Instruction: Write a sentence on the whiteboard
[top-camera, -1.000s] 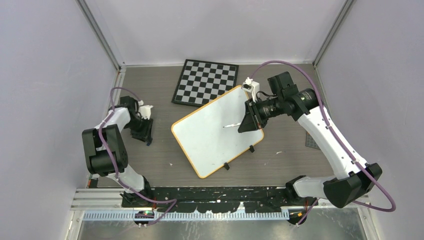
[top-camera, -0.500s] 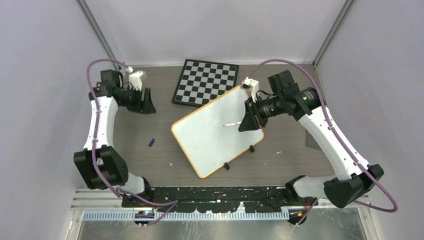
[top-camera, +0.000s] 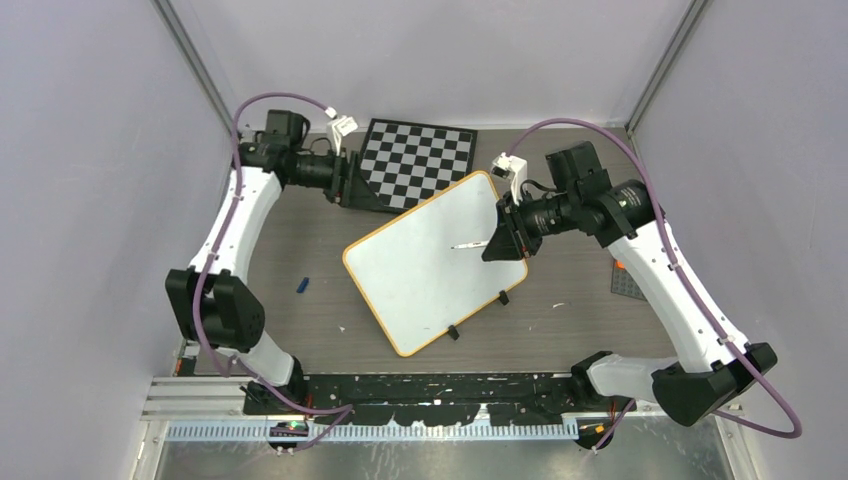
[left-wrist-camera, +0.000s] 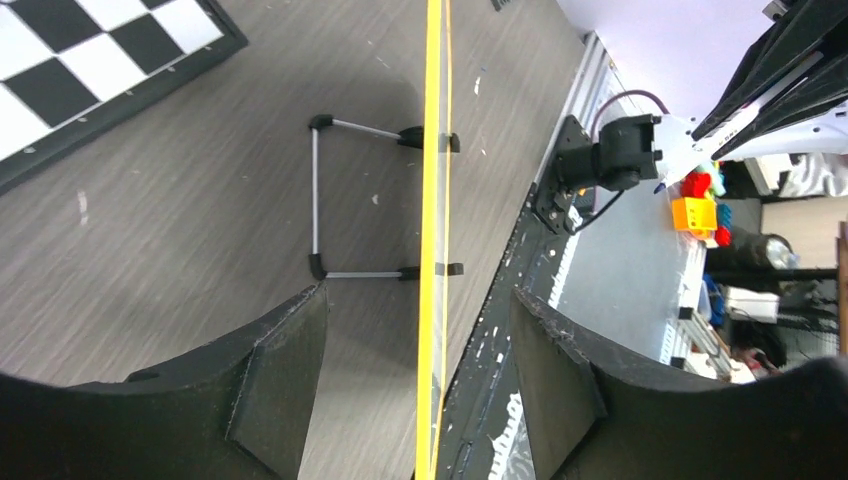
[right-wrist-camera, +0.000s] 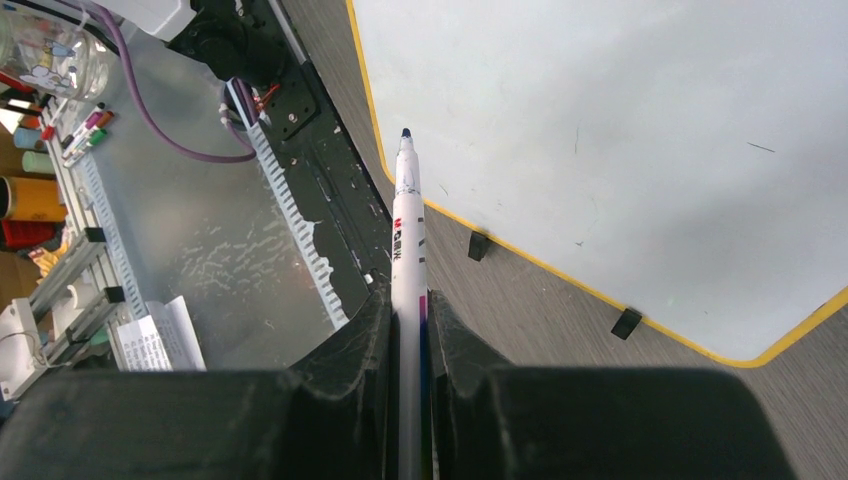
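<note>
Whiteboard (top-camera: 425, 270) sits mid-surface, propped at a tilt on its wire stand (left-wrist-camera: 316, 215), just in front of the chessboard (top-camera: 415, 160). Right tool (top-camera: 492, 245) is clamped on the marker (top-camera: 467, 246), cap off, tip over the board's upper part; can't tell if it touches. Left tool (top-camera: 358, 192) is spread wide & empty, by the chessboard's left edge. Board looks blank bar a few faint specks, so approx. nothing written. Whole sentence left to do.
</note>
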